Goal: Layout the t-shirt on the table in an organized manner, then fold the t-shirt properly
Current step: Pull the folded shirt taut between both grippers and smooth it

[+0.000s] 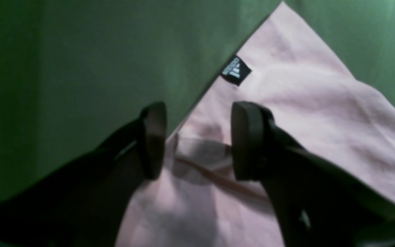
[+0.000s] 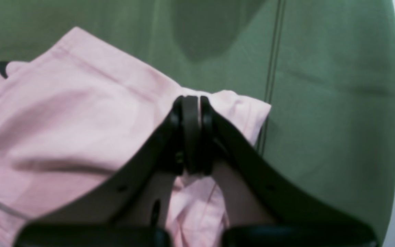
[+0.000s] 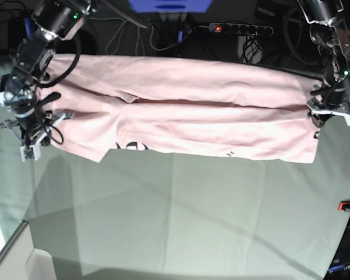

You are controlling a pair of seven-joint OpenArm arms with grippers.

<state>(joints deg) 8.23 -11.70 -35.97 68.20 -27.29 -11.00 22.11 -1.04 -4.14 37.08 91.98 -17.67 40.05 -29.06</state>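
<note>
The pale pink t-shirt (image 3: 186,111) lies stretched in a long band across the far part of the table (image 3: 175,221), with a strip of black lettering showing at its near edge. My right gripper (image 2: 190,103) is shut on a bunched edge of the shirt (image 2: 63,113) at the band's left end in the base view (image 3: 32,134). My left gripper (image 1: 199,140) is open just above the shirt's edge (image 1: 303,103), below a small black label (image 1: 236,70). In the base view it sits at the band's right end (image 3: 329,114).
A red-orange clamp (image 3: 345,205) sits at the table's right edge. A power strip (image 3: 239,27) and cables lie behind the table. A pale box corner (image 3: 17,262) stands at the near left. A seam line (image 2: 273,68) runs along the cloth.
</note>
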